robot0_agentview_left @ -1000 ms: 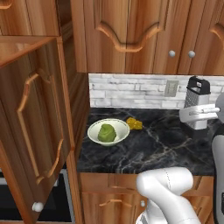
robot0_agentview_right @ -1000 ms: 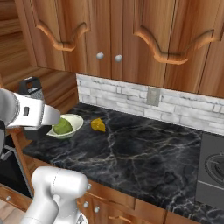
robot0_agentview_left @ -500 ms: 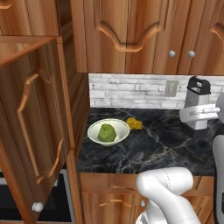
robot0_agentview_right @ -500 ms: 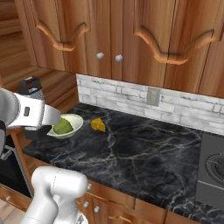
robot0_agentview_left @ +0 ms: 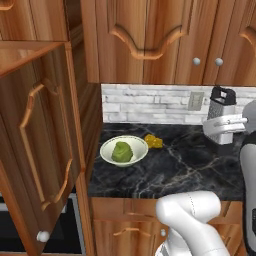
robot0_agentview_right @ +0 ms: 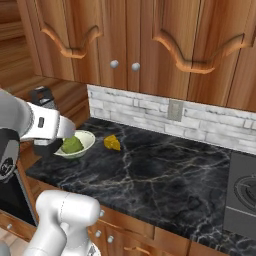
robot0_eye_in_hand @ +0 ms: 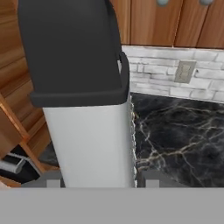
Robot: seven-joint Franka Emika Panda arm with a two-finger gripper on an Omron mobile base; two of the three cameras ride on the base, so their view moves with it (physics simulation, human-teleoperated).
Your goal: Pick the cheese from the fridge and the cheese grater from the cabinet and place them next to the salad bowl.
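Look at your gripper (robot0_eye_in_hand: 99,180) in the hand view first: the cheese grater (robot0_eye_in_hand: 92,140) stands squarely between the two finger tips, its pale silver body rising from them and its dark end at 12 o'clock. The jaws are clamped on it, one finger on each side.

In the left base view you find the gripper (robot0_agentview_left: 223,131) at 3 o'clock of the frame. It wraps the middle of the cheese grater (robot0_agentview_left: 222,96), which stands upright with its dark handle on top. Whether the grater's foot touches the black marble counter (robot0_agentview_left: 175,170) or hangs just above it, you cannot tell from here.

The salad bowl (robot0_agentview_left: 124,150) sits at the counter's left end, with the green leafy lump inside. The cheese (robot0_agentview_left: 153,141) lies on the counter just beside the bowl, at its 2 o'clock. The grater is well apart from both, at the bowl's 3 o'clock.

In the right base view the sides swap (same scene, other camera). The gripper (robot0_agentview_right: 48,125) and cheese grater (robot0_agentview_right: 42,95) are at the 9 o'clock of the salad bowl (robot0_agentview_right: 82,142), and the cheese (robot0_agentview_right: 112,143) is at its 3 o'clock.

The cabinet (robot0_agentview_left: 42,145) door stands swung open at the left base view's 9 o'clock.
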